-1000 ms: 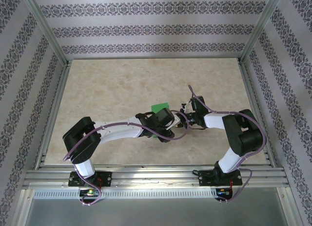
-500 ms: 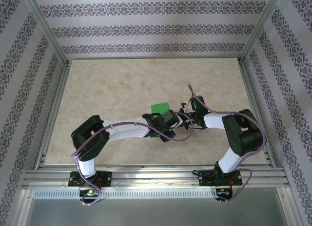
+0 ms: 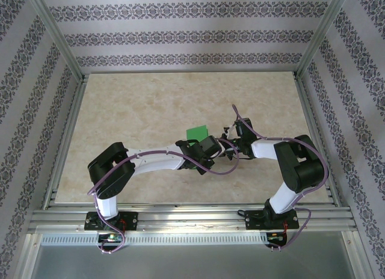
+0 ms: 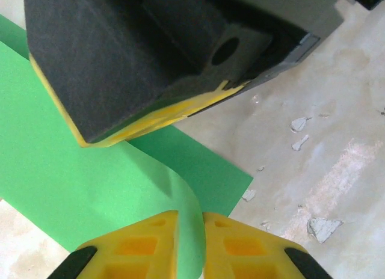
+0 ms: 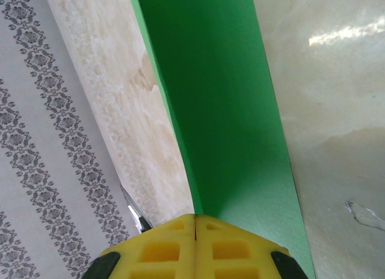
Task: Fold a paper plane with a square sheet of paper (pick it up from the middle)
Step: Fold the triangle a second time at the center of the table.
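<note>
Near the middle of the counter (image 3: 138, 104), the left tool (image 4: 190, 231) has just closed, pinching a raised ridge of the square sheet of paper (image 4: 72, 171), while the right tool (image 5: 195, 222) stays clamped on its edge. Both grips look set for creasing, and the left elbow (image 3: 109, 166) now sits further right than a second ago.

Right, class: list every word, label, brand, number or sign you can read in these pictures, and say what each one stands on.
None: nothing here reads as text.
The square sheet of paper is plain green.
The wallpaper bears only ornamental bands, no letters.
The yellow fingers of the left gripper and right gripper carry no markings.
</note>
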Tool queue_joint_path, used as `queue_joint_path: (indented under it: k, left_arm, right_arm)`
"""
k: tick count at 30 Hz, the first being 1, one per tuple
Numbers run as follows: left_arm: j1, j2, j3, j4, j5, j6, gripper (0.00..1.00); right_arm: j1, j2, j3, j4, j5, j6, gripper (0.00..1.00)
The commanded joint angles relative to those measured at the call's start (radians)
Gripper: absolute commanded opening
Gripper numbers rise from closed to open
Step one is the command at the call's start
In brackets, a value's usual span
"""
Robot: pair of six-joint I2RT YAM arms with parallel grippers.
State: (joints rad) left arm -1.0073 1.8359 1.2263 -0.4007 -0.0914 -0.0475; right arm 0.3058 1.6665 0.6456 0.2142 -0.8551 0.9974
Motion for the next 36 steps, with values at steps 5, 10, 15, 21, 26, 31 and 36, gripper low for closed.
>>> queue_joint_path:
  k: [5, 10, 15, 21, 26, 31, 36]
  left_arm:
    - [-0.010, -0.027, -0.009, -0.017, -0.029, 0.011, 0.03]
    - [0.000, -0.056, -0.033, 0.013, 0.021, -0.003, 0.00]
    - [0.040, -0.083, -0.071, 0.074, 0.156, -0.054, 0.00]
    - [0.117, -0.114, -0.123, 0.164, 0.320, -0.140, 0.00]
    - [0.156, -0.122, -0.135, 0.189, 0.376, -0.185, 0.00]
    - [0.177, -0.120, -0.139, 0.215, 0.410, -0.224, 0.00]
    - [0.180, -0.111, -0.133, 0.220, 0.409, -0.244, 0.00]
  right_arm:
    - [-0.002, -0.005, -0.007, 0.004, -0.009, -0.002, 0.03]
    - [-0.048, -0.080, -0.037, -0.035, 0.040, -0.037, 0.25]
    - [-0.084, -0.214, -0.077, -0.160, 0.185, -0.125, 0.34]
    - [-0.087, -0.276, -0.112, -0.218, 0.218, -0.147, 0.19]
    - [-0.048, -0.290, -0.141, -0.203, 0.196, -0.152, 0.09]
    - [0.020, -0.270, -0.126, -0.184, 0.185, -0.145, 0.03]
    - [0.076, -0.232, -0.102, -0.198, 0.223, -0.151, 0.00]
